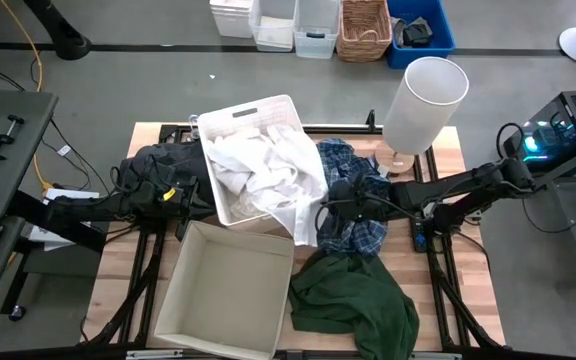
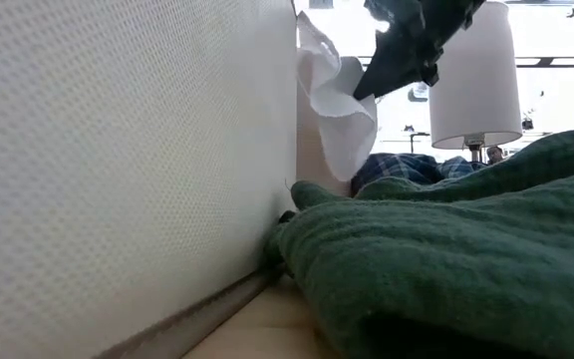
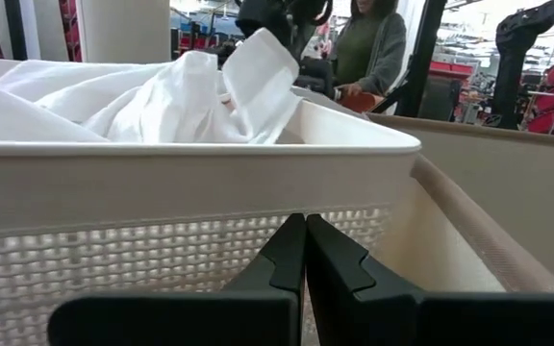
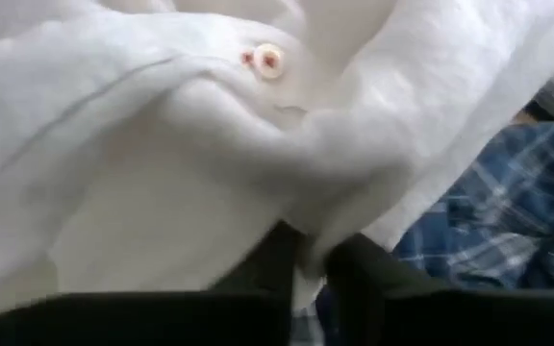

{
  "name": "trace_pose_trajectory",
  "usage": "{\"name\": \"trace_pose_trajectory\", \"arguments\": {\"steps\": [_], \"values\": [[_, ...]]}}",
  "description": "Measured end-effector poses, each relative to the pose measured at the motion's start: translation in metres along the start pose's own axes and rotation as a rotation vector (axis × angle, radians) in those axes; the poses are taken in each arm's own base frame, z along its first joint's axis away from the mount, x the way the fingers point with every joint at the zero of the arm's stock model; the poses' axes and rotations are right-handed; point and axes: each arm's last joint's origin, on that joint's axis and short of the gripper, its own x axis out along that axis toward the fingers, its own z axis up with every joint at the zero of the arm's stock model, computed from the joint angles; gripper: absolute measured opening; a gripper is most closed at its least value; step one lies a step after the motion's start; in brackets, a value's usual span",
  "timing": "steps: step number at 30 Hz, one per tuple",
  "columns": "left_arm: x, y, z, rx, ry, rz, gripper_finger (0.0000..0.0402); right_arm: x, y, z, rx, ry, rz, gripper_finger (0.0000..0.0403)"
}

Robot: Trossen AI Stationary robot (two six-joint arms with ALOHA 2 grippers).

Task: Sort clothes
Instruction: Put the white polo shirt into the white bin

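Note:
A white slotted basket (image 1: 215,128) holds several white garments (image 1: 263,170); one hangs over its right rim. My right gripper (image 1: 321,213) is at that rim, shut on a white buttoned garment (image 4: 210,125), and it shows raised in the low view (image 2: 407,55). A blue-and-white plaid shirt (image 1: 358,190) lies under my right arm. A dark green garment (image 1: 353,295) lies near the front edge. Black clothes (image 1: 158,165) lie at the left. My left gripper (image 3: 304,255) is shut, low beside the basket's left wall (image 3: 162,259). My right gripper pinches a fold of the white garment (image 4: 308,252) between its two fingers, coming slanted downward from the table's right side. The cloth hangs slack below the fingers (image 2: 339,110), and the rest of it lies in the basket. My left gripper's shut tips point at the basket's wall; whether they touch it I cannot tell.
A beige fabric box (image 1: 183,320) stands open at the front, next to the basket. A tall white lampshade (image 1: 425,100) stands at the back right. Bins and a wicker basket (image 1: 364,30) stand on the floor beyond the table. A person (image 3: 368,43) stands in the room beyond.

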Motion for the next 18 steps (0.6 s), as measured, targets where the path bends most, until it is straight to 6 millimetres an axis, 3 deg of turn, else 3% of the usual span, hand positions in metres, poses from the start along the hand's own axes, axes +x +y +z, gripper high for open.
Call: {"name": "trace_pose_trajectory", "arguments": {"steps": [1, 7, 13, 18], "values": [[0.0, 0.0, 0.0, 0.0, 0.0, 0.0, 0.0001, 0.0, 0.001, 0.001, -0.005, 0.003, 0.021, 0.0024], [0.0, 0.0, 0.0, 0.0, 0.001, -0.005, 0.0001, -0.012, 0.007, 0.011, 0.009, 0.048, 0.145, 0.0004], [0.0, 0.0, 0.0, 0.0, 0.0, -0.004, 0.0001, -0.063, 0.019, 0.056, -0.1, 0.004, 0.394, 0.0001], [0.0, 0.0, 0.0, 0.0, 0.001, -0.003, 0.0001, -0.1, 0.017, 0.11, -0.159, -0.245, 0.411, 0.0001]]}}
